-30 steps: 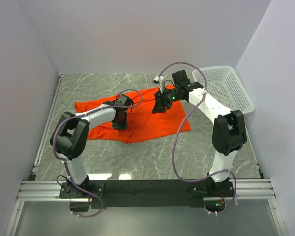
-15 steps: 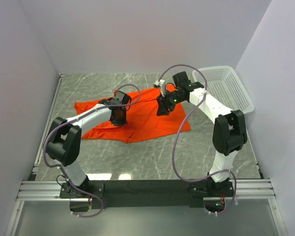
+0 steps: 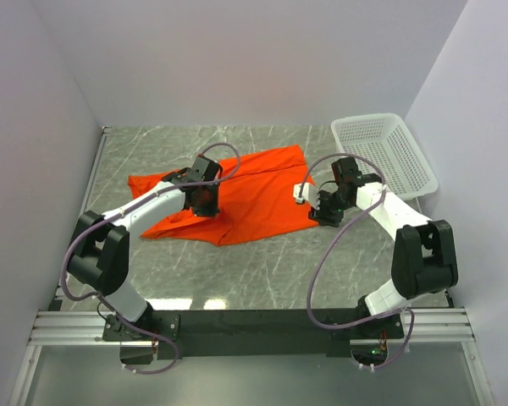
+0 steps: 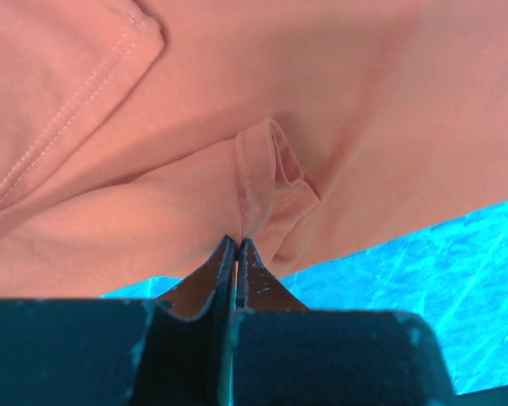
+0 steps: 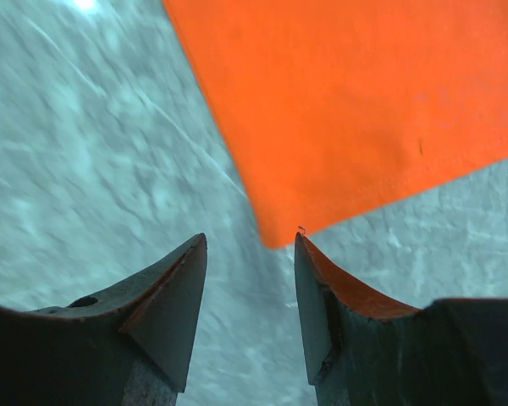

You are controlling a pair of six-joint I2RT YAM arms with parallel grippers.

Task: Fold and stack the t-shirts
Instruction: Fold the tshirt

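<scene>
Left gripper pinches t-shirt, right gripper open

Left gripper is squeezed tight on a little fold of the orange t-shirt. Right gripper is half open w/ nothing in it, just over the cloth's near right corner. T-shirt lies spread on the gray table, white basket nearby.

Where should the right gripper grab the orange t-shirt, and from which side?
Pinch the near right corner of the orange t-shirt. It lies flat on the table and points into the gap of the open right gripper, so coming down from the shirt's outer right side looks best.
</scene>
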